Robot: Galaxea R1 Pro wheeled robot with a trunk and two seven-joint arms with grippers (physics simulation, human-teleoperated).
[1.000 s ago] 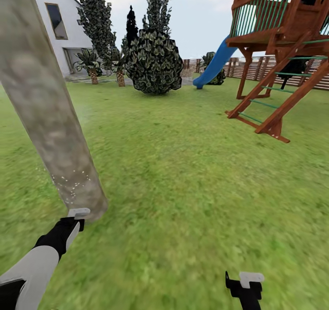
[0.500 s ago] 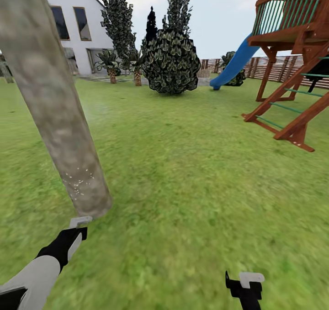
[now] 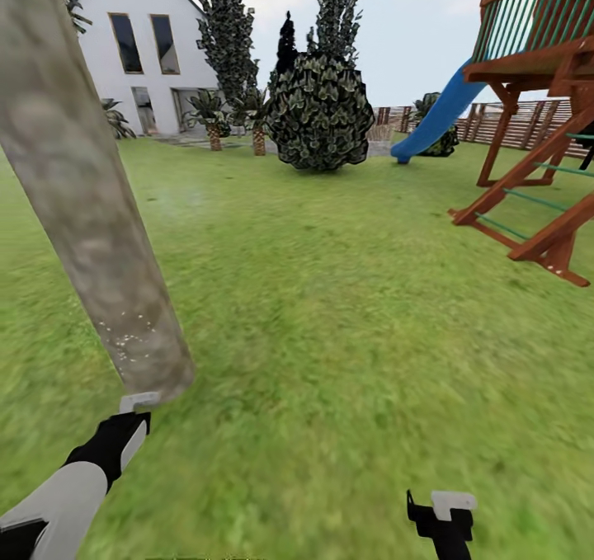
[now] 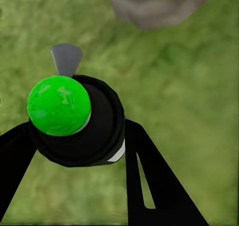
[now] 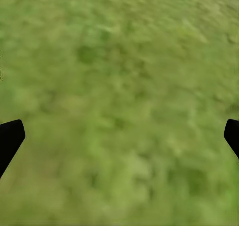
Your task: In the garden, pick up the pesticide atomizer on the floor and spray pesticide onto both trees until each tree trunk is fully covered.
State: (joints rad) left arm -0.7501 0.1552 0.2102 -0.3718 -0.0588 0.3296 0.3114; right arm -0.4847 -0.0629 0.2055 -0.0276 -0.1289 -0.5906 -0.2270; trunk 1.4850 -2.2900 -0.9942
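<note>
Green-capped and black-bodied, the pesticide atomizer sits clamped between the fingers of the left gripper, its grey nozzle toward the tree trunk just ahead. Pale pesticide specks dot the bark low on the trunk, close above the gripper. The right gripper hangs with fingers wide apart over bare grass floor, well off to the side.

Readable text: none.
Labels or brands: none legible on any surface.
Numbers: none.
Signs: none.
</note>
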